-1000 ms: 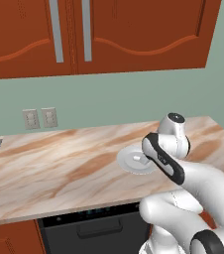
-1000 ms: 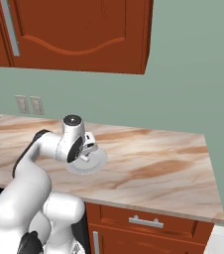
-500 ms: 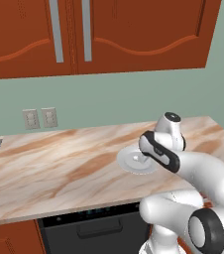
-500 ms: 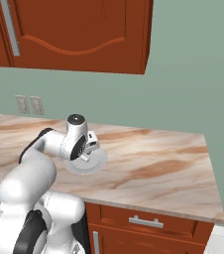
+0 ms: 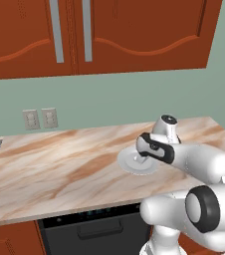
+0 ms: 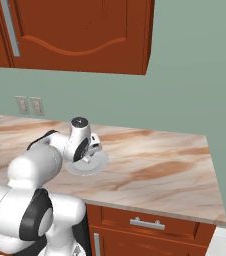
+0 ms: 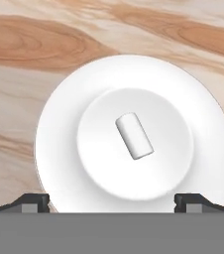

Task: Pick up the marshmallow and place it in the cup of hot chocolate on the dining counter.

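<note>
Marshmallow (image 7: 134,135) was lying on its side right in the middle well of the round plate (image 7: 64,109), tilted a bit off the hand view's vertical, and the plate sat on the marble-topped counter (image 5: 50,169) under the red-brown cabinets (image 5: 109,35). Your gripper (image 7: 112,201) was hanging over the plate looking straight down, released, with the two fingertips (image 7: 32,202) spread wide, each sitting out by the plate's rim on either side. In the left base view the hand (image 5: 152,148) was right above the plate's far right edge, so you were in the approach part of the pick, I'd say: nothing grabbed yet, marshmallow untouched. The next move looked like it called for nudging the hand forward so the marshmallow sits between the tips, maybe rolling the wrist so the fingers close across its short width and not along its length, then dropping down and squeezing gently. It's a tiny cylinder, so my guess was it could roll or squirt out if you pinched off-center. No cup anywhere here, so that leg comes later.
</note>
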{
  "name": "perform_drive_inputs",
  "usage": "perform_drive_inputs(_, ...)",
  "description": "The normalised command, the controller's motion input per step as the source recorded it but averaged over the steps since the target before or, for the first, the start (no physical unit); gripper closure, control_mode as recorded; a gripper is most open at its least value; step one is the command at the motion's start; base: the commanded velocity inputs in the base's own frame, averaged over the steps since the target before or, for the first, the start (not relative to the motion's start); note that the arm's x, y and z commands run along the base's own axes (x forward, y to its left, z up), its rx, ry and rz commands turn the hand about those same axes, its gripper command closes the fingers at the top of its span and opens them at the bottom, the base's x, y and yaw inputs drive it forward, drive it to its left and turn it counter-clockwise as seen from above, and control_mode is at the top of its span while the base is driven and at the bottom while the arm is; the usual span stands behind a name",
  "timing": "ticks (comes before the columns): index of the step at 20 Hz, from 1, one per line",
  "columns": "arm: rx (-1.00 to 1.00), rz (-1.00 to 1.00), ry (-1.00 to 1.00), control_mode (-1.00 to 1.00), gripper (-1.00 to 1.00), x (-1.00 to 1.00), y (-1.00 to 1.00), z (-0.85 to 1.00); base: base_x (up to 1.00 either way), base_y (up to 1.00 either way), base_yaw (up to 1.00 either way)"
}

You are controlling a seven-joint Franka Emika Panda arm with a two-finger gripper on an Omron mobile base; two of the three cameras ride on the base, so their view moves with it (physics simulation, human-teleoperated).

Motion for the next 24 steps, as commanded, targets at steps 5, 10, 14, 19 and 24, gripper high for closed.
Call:
perform_drive_inputs(5, -0.04, 0.0, 0.0, -1.0, -1.0, 0.1, 0.0, -0.29, 0.0, 0.0, 0.0)
perform_drive_inputs(10, 0.0, 0.0, 0.0, -1.0, -1.0, 0.15, 0.0, -0.18, 0.0, 0.0, 0.0)
perform_drive_inputs(14, 0.0, 0.0, 0.09, -1.0, -1.0, 0.22, 0.0, -0.09, 0.0, 0.0, 0.0)
perform_drive_inputs(19, 0.0, 0.0, 0.08, -1.0, -1.0, 0.25, 0.0, -0.08, 0.0, 0.0, 0.0)
perform_drive_inputs(24, 0.0, 0.0, 0.03, -1.0, -1.0, 0.26, 0.02, -0.1, 0.0, 0.0, 0.0)
